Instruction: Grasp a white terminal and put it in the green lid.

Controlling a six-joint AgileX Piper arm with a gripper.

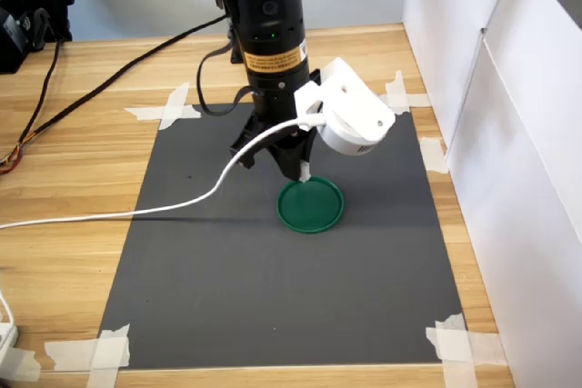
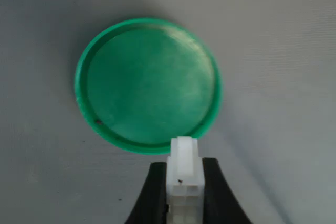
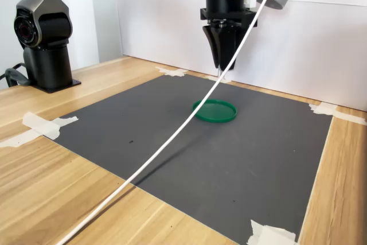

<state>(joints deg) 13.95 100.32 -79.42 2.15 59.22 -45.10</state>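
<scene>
Wood shows at the first exterior view's left, where your white cable point(image 1: 136, 213) trails across the table point(image 1: 73, 252) onto the dark grey mat point(image 1: 273, 288), which is taped down at its corners. Move rightward and you find the gripper point(image 1: 293, 170) hanging above the mat, its black jaws clamped on the white terminal point(image 2: 184, 174), which the wrist view shows pinched between them and lifted clear of the mat. Below it lies the green lid point(image 1: 311, 204), flat on the mat and holding nothing, with white panels point(image 1: 509, 134) standing beyond.
</scene>
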